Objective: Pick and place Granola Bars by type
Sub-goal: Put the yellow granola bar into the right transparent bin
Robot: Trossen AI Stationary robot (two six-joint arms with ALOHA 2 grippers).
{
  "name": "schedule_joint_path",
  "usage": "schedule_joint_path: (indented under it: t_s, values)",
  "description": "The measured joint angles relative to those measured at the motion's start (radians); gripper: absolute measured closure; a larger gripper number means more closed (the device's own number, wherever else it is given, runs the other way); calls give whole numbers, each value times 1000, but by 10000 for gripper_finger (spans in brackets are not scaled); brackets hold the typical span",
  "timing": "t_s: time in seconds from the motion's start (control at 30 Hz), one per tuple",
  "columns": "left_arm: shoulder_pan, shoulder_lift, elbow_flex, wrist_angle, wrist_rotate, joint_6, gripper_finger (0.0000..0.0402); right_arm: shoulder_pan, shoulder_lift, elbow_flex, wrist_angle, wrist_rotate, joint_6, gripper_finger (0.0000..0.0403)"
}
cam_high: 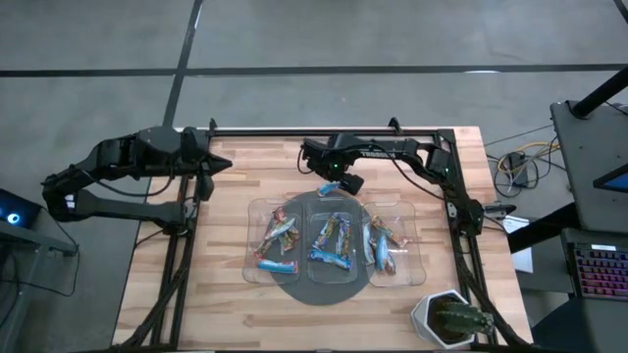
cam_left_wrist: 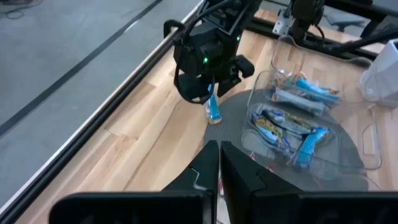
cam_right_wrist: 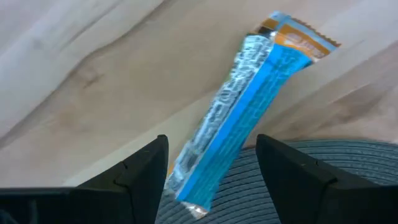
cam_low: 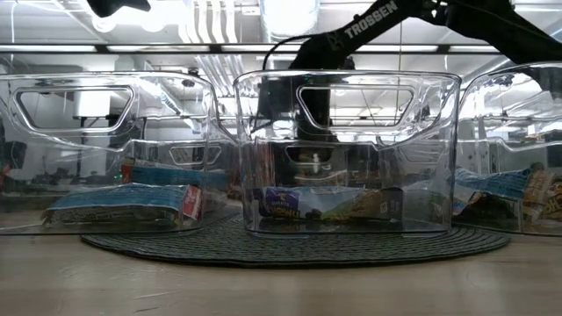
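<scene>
The right gripper [cam_high: 339, 184] hung just above a blue granola bar [cam_right_wrist: 249, 106], its fingers [cam_right_wrist: 134, 171] spread wide to either side of the wrapper without touching it. That bar lay partly on the wooden table [cam_high: 245, 167] and partly on the edge of the dark round mat [cam_high: 314, 289], just behind the middle clear tray [cam_high: 329, 208]. Three clear trays stood side by side on the mat, each holding several wrapped bars [cam_high: 329, 243]. The left gripper [cam_high: 218, 165] waited at the table's left edge, fingers [cam_left_wrist: 239, 177] pressed together, holding nothing.
</scene>
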Motion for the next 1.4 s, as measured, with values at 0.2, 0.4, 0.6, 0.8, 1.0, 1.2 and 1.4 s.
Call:
schedule_joint_path:
  t_s: [0.2,0.4,0.6,0.8,1.0,1.2,1.4]
  values:
    - [0,-1,0,-20,11,-9,402,1,0,-50,14,-3,43,170]
    - [0,-2,0,-20,11,-10,402,-4,-3,-99,83,5,31,170]
    - [0,-2,0,-19,11,-10,402,-3,-7,-117,104,23,35,176]
    - [0,-2,0,-19,11,-10,402,-5,-5,-117,96,21,33,218]
    - [0,-2,0,-19,14,-11,402,-5,-4,-117,101,22,35,277]
    - [0,-2,0,-19,14,-11,402,-5,-9,-117,108,27,39,321]
    - [0,-2,0,-20,14,-11,402,-7,-35,-118,119,77,5,334]
